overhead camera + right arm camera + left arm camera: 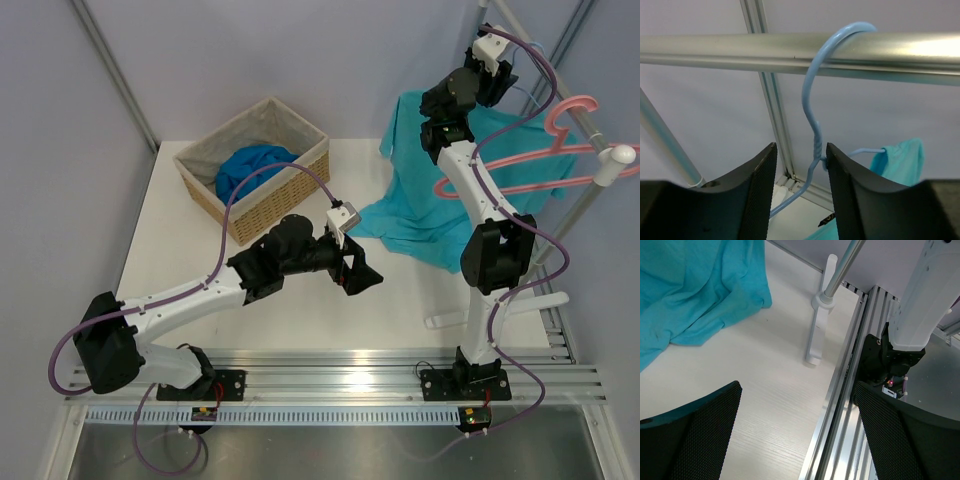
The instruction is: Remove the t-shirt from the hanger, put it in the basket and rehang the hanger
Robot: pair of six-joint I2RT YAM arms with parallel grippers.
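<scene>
Fingers of the right gripper stood apart, straddling the twisted neck of the hanger just below the rail, the hook running upright between them and over the rail. The t-shirt hung from the hanger beneath the rail, its hem on the surface; the left gripper, likewise spread and empty, lay well below the rail near that hem, leaving the right arm nearer the hook.
</scene>
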